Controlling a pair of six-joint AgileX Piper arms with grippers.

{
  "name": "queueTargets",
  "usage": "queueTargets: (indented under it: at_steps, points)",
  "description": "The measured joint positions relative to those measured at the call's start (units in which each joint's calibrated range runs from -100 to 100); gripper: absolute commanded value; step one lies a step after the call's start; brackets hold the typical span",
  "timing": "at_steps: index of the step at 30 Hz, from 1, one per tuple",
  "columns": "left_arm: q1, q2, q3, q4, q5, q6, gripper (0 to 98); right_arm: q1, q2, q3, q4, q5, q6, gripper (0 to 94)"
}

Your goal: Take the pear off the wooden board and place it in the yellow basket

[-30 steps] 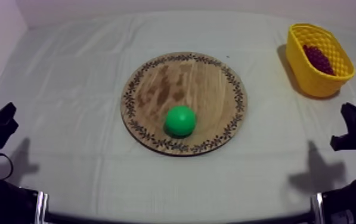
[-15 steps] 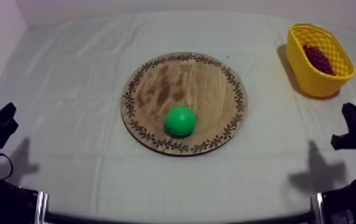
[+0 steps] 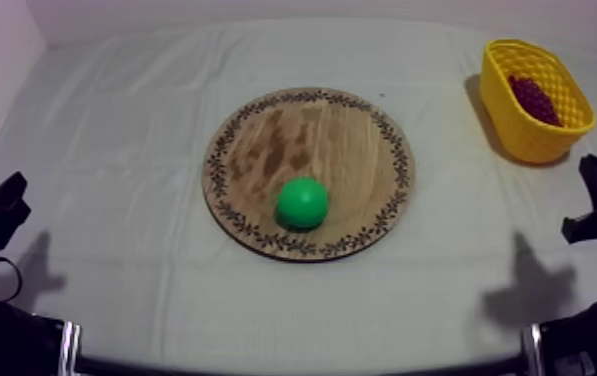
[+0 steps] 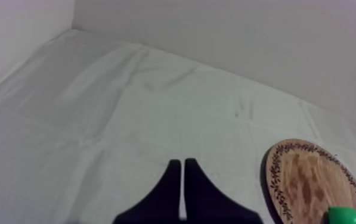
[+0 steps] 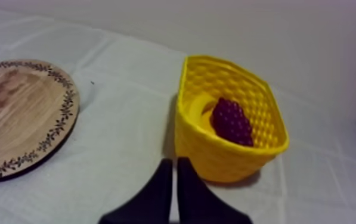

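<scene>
- Pear [image 3: 302, 203]: it sits on the near half of the wooden board [image 3: 307, 130], about midway across, and nothing is touching it.
- The board lies in the middle of the table [image 3: 112, 120]. The yellow basket [image 3: 527, 140] stands at the far right, well apart from the board, with a bunch of grapes [image 3: 535, 98] already inside.
- Your right gripper [image 5: 172, 159] has its fingers pressed together on nothing. It is raised at the near right, aimed at the cloth just beside the basket.
- Your left gripper [image 4: 182, 162] is also pressed together and empty. It is at the near left, well apart from the board.
- You have not yet started the pick, as far as I can judge. The right arm looks the better placed, since the basket is on its side.
- Risk: the pear looks round and smooth. If you come down with the fingers together or off-centre, you will likely nudge it, and it could roll across the board or off the rim.
- Risk: a shallow pinch may let it slip out during the carry.
- Risk: the basket looks light, so clipping its rim could shove or tip it. The grapes also take up room, so a high release may bounce the pear out.
</scene>
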Motion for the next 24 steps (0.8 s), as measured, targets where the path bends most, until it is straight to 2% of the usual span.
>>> queueTargets:
  at_steps: [6,11,18,24]
  points:
    - [0.0,0.0,0.0,0.0,0.0,0.0,0.1,-2.86,7.14,-8.31,-1.56,0.93,2.44,0.6]
    - [0.0,0.0,0.0,0.0,0.0,0.0,0.1,-5.48,14.77,-16.36,-1.82,2.64,3.6,0.6]
    - [0.0,0.0,0.0,0.0,0.0,0.0,0.1,-10.47,27.78,-29.73,1.31,8.47,0.94,0.6]
    - [0.0,0.0,0.0,0.0,0.0,0.0,0.1,-17.2,39.77,-43.1,5.14,17.7,-3.95,0.6]
